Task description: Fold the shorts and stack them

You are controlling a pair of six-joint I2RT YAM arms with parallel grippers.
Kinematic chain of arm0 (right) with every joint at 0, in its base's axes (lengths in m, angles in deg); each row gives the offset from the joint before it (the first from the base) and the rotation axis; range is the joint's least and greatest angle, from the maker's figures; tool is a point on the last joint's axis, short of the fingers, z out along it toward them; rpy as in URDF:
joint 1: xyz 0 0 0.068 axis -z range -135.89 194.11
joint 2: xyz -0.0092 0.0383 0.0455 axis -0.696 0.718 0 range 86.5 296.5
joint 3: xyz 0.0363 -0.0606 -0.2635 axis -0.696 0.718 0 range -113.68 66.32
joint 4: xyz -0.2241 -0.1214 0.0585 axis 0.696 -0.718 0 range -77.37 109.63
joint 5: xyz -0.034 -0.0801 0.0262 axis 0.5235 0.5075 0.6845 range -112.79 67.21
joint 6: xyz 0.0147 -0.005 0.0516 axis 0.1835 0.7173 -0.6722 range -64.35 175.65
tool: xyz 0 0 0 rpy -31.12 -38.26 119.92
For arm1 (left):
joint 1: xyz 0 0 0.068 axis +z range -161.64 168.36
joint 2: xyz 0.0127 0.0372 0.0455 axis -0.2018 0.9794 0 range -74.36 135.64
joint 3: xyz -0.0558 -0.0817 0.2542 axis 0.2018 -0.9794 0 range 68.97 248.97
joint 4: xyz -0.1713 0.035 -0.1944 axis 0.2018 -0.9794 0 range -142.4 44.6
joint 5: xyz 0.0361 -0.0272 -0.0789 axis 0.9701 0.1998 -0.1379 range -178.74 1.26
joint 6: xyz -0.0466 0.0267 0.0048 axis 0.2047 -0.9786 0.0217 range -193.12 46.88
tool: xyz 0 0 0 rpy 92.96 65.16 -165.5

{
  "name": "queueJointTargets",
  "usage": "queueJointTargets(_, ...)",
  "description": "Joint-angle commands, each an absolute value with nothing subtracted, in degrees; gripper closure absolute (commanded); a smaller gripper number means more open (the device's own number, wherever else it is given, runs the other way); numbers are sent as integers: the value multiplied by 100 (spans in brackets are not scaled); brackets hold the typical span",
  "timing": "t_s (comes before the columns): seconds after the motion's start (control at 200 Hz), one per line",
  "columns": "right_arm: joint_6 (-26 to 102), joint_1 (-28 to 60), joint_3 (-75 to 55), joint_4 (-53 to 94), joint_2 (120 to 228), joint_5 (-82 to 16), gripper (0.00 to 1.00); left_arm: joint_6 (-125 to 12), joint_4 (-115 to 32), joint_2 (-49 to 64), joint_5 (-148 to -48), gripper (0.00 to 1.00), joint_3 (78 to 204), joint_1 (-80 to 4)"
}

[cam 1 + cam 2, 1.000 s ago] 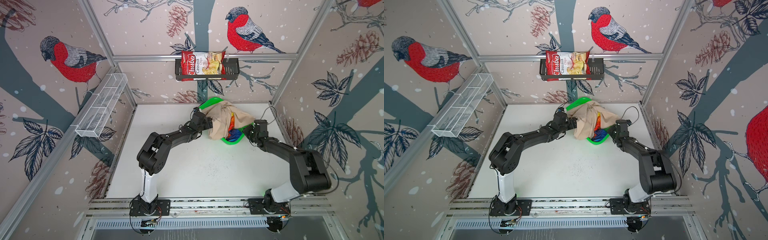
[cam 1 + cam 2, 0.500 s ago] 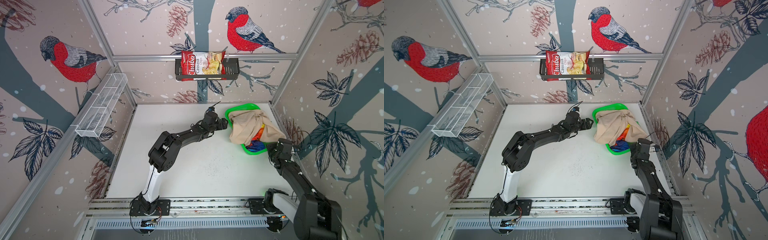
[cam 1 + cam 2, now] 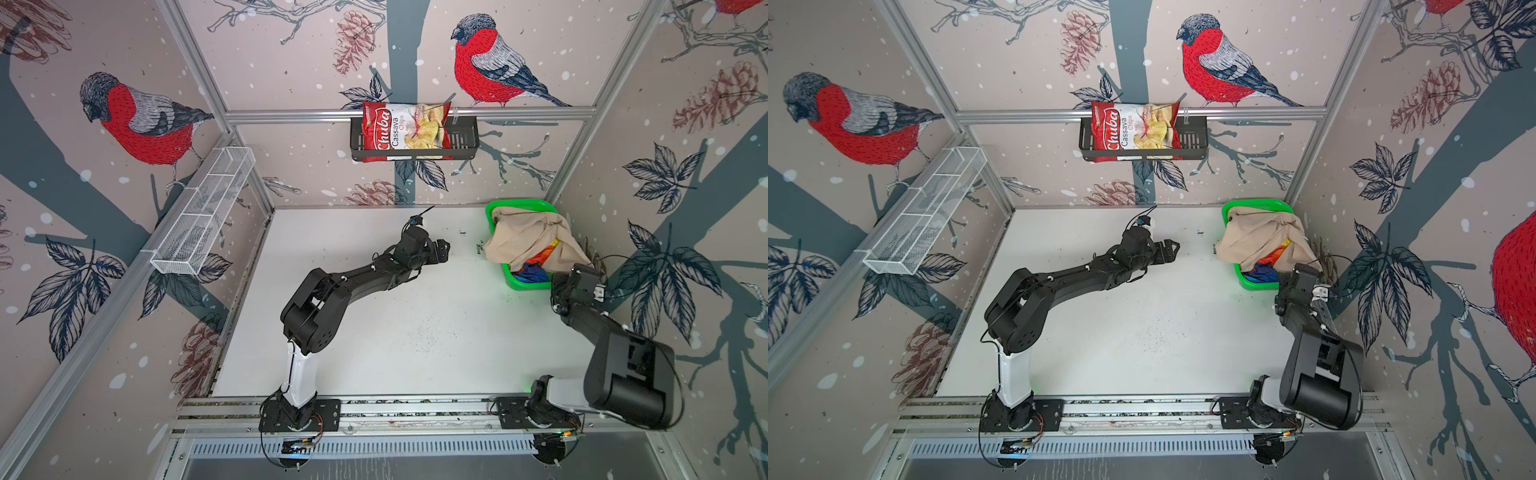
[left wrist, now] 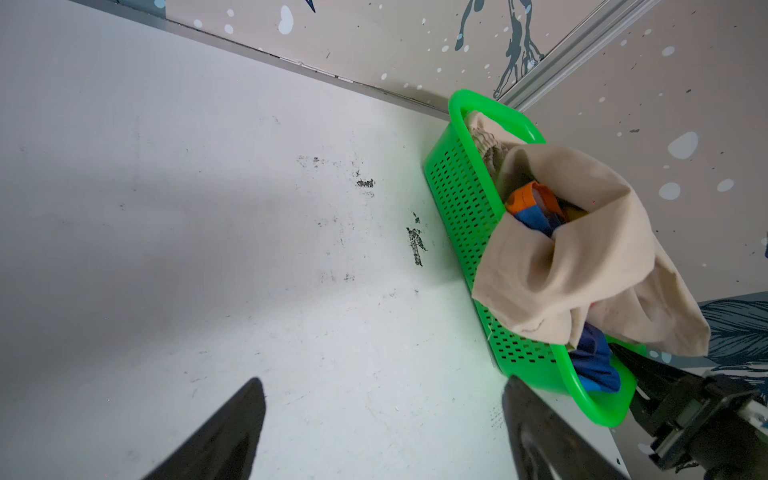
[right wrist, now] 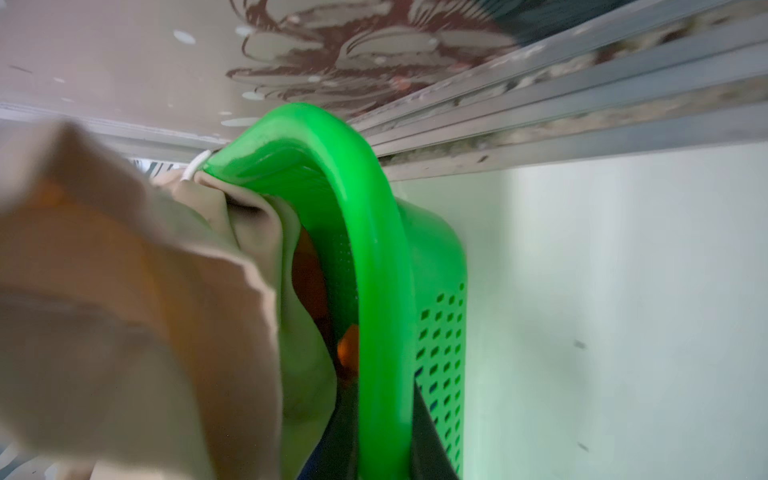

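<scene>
beige shorts (image 3: pixel 524 239) and rainbow shorts (image 3: pixel 533 272) are in neither gripper. right gripper (image 5: pixel 384 451) has its dark fingers (image 5: pixel 428 453) on either side of the green basket (image 5: pixel 386 257) rim, one inside and one outside, close against the plastic, so it reads as pinching the basket's near end and no cloth. just beyond those fingertips, inside the basket, the rainbow pair lies bunched low down and the beige pair is heaped over it, one flap spilling over the wall that faces the left arm. left gripper (image 4: pixel 382 386) is spread wide with nothing between its fingers, over the bare table (image 4: pixel 208 208); the basket sits ahead of it and off to one side, near but apart. judged from this, the step in hand is setting the basket in the corner, before any unloading; no fold is begun. the next move probably calls for the right jaws to let go of the rim, then for a gripper to pinch the beige cloth on top and draw it onto the open table between the arms for spreading flat.
</scene>
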State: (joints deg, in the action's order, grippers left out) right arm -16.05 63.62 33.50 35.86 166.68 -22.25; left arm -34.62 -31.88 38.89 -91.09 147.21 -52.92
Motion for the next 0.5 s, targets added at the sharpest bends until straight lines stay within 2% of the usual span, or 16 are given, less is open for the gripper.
queueJointTargets(0.0,-1256,6345,3161,3760,16953,-2932,79,-3551,-3041,3799,-8985,12,14672,-5295)
queueJointTargets(0.105,-954,6321,2904,3468,17101,-2938,78,-3525,-3024,3771,-8969,12,14636,-5295)
queueJointTargets(0.14,-956,6349,2915,3488,17092,-2963,75,-3501,-3022,3770,-8971,11,14636,-5295)
queueJointTargets(0.18,-994,6372,2936,3487,17067,-3003,66,-3498,-3027,3770,-8979,11,14633,-5295)
queueJointTargets(0.26,-1018,6370,3046,3489,16876,-2996,38,-3474,-3045,3738,-8981,11,14614,-5295)
queueJointTargets(0.3,-996,6362,3117,3421,16711,-2946,31,-3470,-3048,3697,-8959,11,14597,-5295)
queueJointTargets(0.495,-190,6346,3202,2386,15268,-2596,22,-3559,-3056,3323,-8814,9,14397,-5288)
